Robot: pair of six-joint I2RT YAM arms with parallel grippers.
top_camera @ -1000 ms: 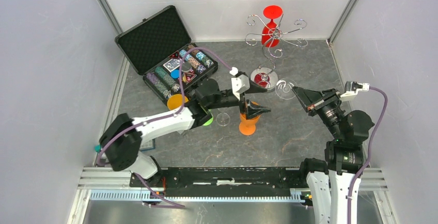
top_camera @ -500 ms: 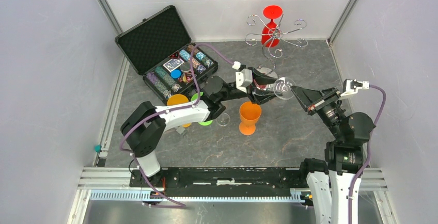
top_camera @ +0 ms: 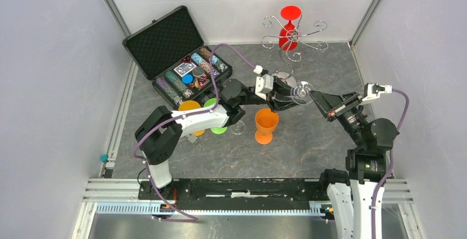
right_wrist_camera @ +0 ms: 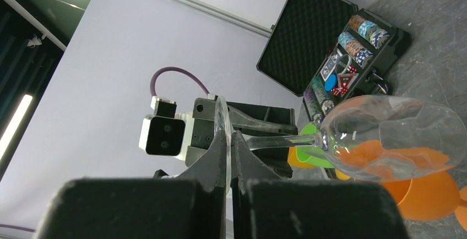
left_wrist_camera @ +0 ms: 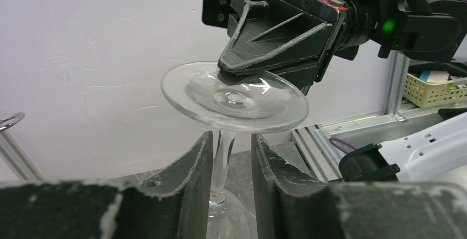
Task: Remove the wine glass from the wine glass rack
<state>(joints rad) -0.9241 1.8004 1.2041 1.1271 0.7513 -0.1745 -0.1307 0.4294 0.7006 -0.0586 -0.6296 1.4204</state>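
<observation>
A clear wine glass (top_camera: pixel 302 91) hangs in the air upside down between both arms, off the wine glass rack (top_camera: pixel 293 39), which stands at the back. My right gripper (top_camera: pixel 315 97) is shut on the glass's round foot (right_wrist_camera: pixel 222 119). The bowl (right_wrist_camera: pixel 394 134) points away from it. My left gripper (left_wrist_camera: pixel 231 140) straddles the stem (left_wrist_camera: pixel 223 153) just under the foot (left_wrist_camera: pixel 234 98). Its jaws are narrow but open, with a gap on the right side. A red wine glass (top_camera: pixel 288 25) hangs upside down on the rack.
An orange goblet (top_camera: pixel 266 124) stands just below the held glass. An open black case (top_camera: pixel 176 57) of poker chips lies at the back left. Orange (top_camera: pixel 189 107) and green (top_camera: pixel 218 129) cups sit under the left arm. Walls close in on three sides.
My left arm swung right from the orange goblet to the clear glass, and its jaws narrowed around the stem. My right gripper kept hold of the foot and barely moved.
</observation>
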